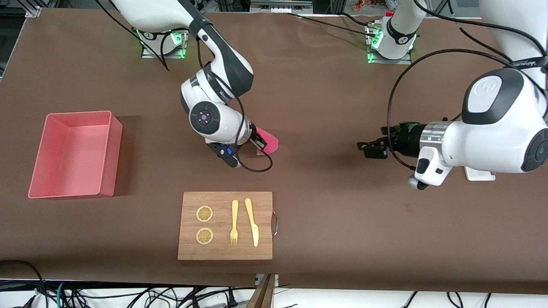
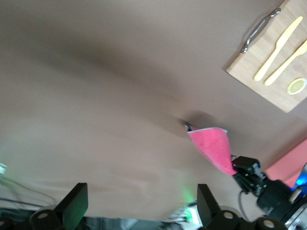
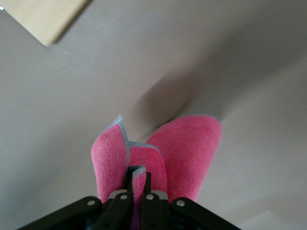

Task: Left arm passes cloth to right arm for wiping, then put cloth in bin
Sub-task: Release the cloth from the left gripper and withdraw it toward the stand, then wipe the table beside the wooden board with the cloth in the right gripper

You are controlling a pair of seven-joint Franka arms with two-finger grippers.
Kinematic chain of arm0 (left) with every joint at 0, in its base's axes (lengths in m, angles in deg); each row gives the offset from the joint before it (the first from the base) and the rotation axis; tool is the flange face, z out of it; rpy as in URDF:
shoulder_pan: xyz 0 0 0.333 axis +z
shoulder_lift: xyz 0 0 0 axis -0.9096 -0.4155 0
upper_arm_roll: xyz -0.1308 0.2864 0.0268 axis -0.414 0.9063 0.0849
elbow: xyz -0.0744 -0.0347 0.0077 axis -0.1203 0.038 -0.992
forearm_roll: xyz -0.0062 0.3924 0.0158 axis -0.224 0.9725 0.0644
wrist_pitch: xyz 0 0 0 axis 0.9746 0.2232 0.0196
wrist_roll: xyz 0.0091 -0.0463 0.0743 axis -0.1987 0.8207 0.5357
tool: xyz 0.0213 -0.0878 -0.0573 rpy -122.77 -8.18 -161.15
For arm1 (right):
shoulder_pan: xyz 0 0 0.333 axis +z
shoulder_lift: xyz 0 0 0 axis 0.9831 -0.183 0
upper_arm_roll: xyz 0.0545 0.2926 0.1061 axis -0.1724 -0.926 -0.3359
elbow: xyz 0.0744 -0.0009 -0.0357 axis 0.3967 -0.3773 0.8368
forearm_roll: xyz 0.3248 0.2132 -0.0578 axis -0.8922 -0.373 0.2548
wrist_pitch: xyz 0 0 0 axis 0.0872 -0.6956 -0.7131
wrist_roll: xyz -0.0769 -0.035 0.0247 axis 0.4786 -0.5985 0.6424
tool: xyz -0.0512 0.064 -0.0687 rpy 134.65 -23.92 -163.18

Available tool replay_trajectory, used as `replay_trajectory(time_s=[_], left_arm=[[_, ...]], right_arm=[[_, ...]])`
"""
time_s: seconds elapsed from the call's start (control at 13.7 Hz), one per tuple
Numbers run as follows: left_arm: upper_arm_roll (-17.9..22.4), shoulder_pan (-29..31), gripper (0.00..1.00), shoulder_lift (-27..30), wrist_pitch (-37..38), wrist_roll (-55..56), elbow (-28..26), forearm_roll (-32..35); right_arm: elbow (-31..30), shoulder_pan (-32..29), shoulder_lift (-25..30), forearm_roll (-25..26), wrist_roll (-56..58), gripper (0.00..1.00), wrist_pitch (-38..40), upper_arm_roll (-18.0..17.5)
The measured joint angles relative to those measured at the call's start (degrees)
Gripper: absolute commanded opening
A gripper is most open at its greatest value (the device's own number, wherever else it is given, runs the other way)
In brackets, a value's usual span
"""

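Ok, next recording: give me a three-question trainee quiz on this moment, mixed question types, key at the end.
1. True or false: the left gripper holds the cloth.
2. What lies on the wooden board with the fork and knife? A) two lemon slices B) a spoon C) a cup
3. Is anything in the bin?

Key
1. False: the right gripper is shut on it; the left is open and empty.
2. A, the lemon slices.
3. No, nothing.
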Motion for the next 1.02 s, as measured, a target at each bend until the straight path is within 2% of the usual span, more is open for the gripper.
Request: replay_trajectory(time_s=[0.29,0.51,0.8,1.02], left_arm=[[0.1,8.4,1.00,7.2,9.7,-5.9,-4.0,2.3],[-0.1,11.9,1.00,15.8,10.3,-16.2,-10.6,10.5],[-1.2,11.1,1.00,26.5,0.9,-24.8,-23.9,18.4],[-1.3,11.1,1.00,30.0,-10.6,-32.4,-32.2,21.4]], right_arm=[[-0.1,-0.5,-5.0,0.3,3.5,0.00,-0.1,1.1],[-0.6,-5.2,-6.3,1.1,13.7,0.00,1.1,3.3],[-0.7,-14.5,-6.1,5.3,31.7,0.00,10.6,6.8],[-0.6,-16.2,-5.7,5.8,44.4,0.00,13.8,12.6]])
